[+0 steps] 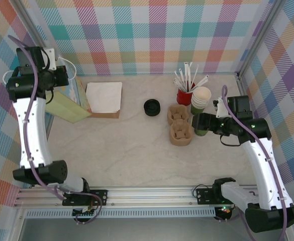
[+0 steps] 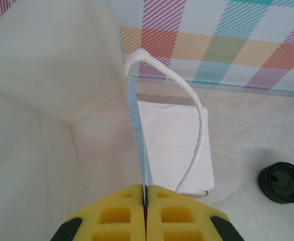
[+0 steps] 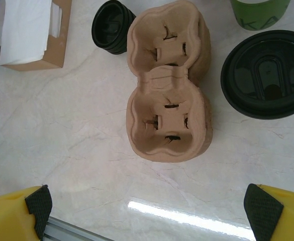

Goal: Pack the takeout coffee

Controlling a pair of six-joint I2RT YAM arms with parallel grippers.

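Left gripper [image 2: 145, 195] pinched shut on the blue-edged rim of a paper bag [image 2: 46, 100], fingers pressed together over the wall; bag mouth faces the wrist camera, white inside, nothing visible in the part shown. Cord handle [image 2: 197, 125] loops loose off the rim. Right gripper [image 3: 149, 211] spread wide, holding nothing, hovering over the table [image 3: 76, 150] just to the right of the brown cup carrier [image 3: 168, 80]. Takeout coffee [image 3: 265, 75] stands on the table just beside the carrier, black lid on top, seen from above; not in the carrier, not in the bag, untouched by either gripper. Carrier's two wells both vacant. Spare black lid [image 3: 111, 26] lies apart on the far side of the carrier, near the napkin box [image 3: 33, 35]. Another green cup [image 3: 260, 12] stands beyond the coffee. Reckoning: early stage. Bag gripped at the rim and the lid seemingly fitted; the packing itself not begun. Left to do: grasp the cup, carry it across the table, lower it upright into the bag
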